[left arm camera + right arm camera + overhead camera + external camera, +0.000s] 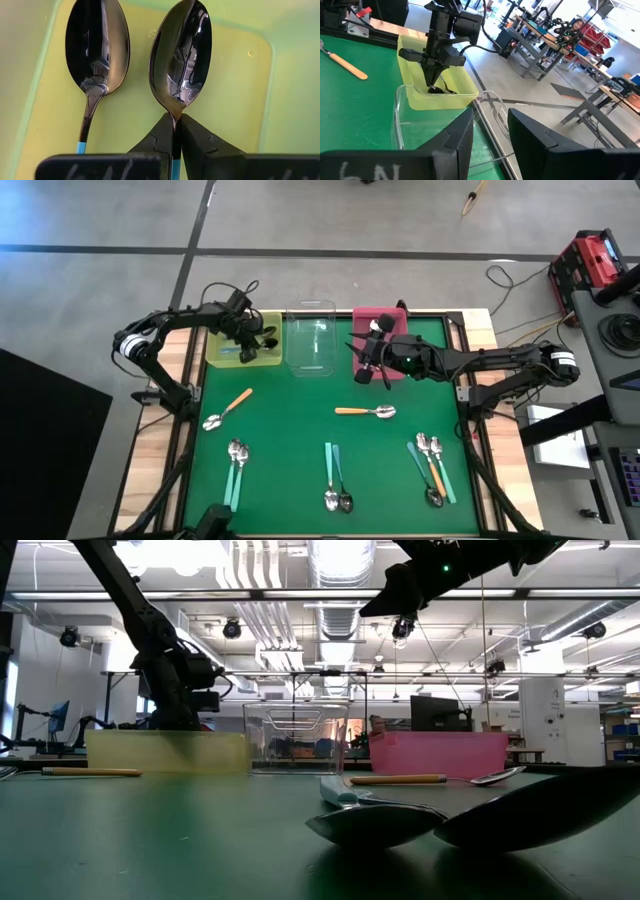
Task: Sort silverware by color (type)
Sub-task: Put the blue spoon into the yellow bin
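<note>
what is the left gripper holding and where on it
The left gripper pinches a dark-bowled spoon at the neck below its bowl, inside the yellow bin.

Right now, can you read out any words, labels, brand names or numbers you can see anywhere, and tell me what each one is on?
None can be read with confidence.
Pale handwritten marks on the right gripper mount, possibly "6N": cut off, uncertain.
Pale marks on the left gripper mount: cut off, unreadable.
The red equipment case beside the table: any label too small to read.
</note>
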`<state>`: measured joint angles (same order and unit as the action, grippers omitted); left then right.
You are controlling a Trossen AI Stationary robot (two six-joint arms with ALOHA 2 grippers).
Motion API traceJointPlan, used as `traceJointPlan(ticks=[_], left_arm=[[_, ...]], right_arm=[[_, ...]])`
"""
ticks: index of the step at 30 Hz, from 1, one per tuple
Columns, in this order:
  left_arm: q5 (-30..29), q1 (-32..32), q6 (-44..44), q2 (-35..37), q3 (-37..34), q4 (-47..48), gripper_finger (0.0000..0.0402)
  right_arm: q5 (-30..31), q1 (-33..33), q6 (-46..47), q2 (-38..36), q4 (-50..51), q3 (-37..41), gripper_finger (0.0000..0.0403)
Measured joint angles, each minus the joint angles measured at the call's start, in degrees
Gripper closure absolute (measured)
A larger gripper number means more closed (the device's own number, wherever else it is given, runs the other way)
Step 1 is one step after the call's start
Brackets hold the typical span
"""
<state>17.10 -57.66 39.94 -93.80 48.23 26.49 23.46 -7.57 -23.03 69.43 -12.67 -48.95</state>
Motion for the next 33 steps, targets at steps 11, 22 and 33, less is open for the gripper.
traceJointPlan(ticks=[11,22,33], left_arm=[[0.0,0.0,-0.1,0.0,0.0,-0.2,0.0383],[0.0,0.0,-0.2,0.0,0.0,-0.5,0.0382],[-4.6,0.0,-1.3,0.0,0.0,-0.8,0.0381]], right_arm=[[0.0,0.0,0.0,0.0,0.0,0.0,0.0289],[0.0,0.0,0.0,0.0,0.0,0.0,0.0289],[0.0,0.0,-0.1,0.0,0.0,0.0,0.0289]])
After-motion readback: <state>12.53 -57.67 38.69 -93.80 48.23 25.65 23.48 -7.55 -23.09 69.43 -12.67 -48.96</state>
